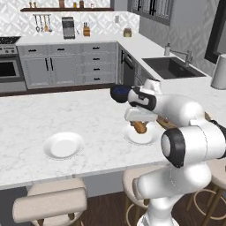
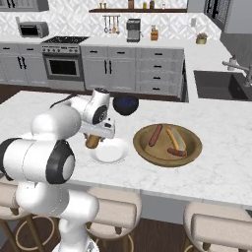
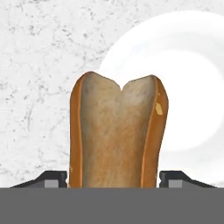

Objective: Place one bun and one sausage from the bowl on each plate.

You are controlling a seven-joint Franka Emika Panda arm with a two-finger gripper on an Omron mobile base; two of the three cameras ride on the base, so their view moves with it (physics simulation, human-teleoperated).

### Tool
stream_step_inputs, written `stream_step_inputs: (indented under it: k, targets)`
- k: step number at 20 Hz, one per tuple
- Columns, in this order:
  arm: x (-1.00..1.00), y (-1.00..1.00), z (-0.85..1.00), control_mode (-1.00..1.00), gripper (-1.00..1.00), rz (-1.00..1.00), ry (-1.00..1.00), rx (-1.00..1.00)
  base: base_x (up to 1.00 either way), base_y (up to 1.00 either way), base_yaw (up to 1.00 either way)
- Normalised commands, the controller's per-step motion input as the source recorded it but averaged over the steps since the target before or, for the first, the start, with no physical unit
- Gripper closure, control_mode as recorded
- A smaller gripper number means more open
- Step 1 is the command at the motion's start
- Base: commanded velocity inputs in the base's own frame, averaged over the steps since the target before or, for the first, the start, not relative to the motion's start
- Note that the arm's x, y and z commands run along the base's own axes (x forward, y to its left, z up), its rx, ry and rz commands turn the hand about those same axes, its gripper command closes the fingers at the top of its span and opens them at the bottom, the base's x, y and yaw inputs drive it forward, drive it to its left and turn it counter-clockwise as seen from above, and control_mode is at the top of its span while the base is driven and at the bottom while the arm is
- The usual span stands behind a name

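Glossy white arm point(image 1: 190, 145) filling the lower right of the left base view, rounded fat segments, dark black rings at the joints. At its end, a boxy white hand with a black band, and two small dark fingertips point(image 3: 54, 178) low in the hand view.

I can read no text, label, brand or number anywhere; the far appliances may carry markings, but they're too small to tell.
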Motion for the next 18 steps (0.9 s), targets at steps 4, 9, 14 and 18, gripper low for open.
stream_step_inputs:
  k: [4, 9, 14, 18]
  targets:
    - [-0.06, 1.0, 0.0, -1.0, 1.0, 0.03, 0.01, 0.0, 0.0, 0.0, 0.0]
    - [-0.09, 1.0, 0.02, -1.0, 1.0, 0.11, 0.05, 0.0, 0.0, 0.0, 0.0]
    - [-0.05, 1.0, 0.0, -1.0, 1.0, 0.16, 0.06, 0.0, 0.0, 0.0, 0.0]
    - [0.0, 1.0, 0.0, -1.0, 1.0, 0.12, 0.08, -0.03, 0.0, 0.0, 0.0]
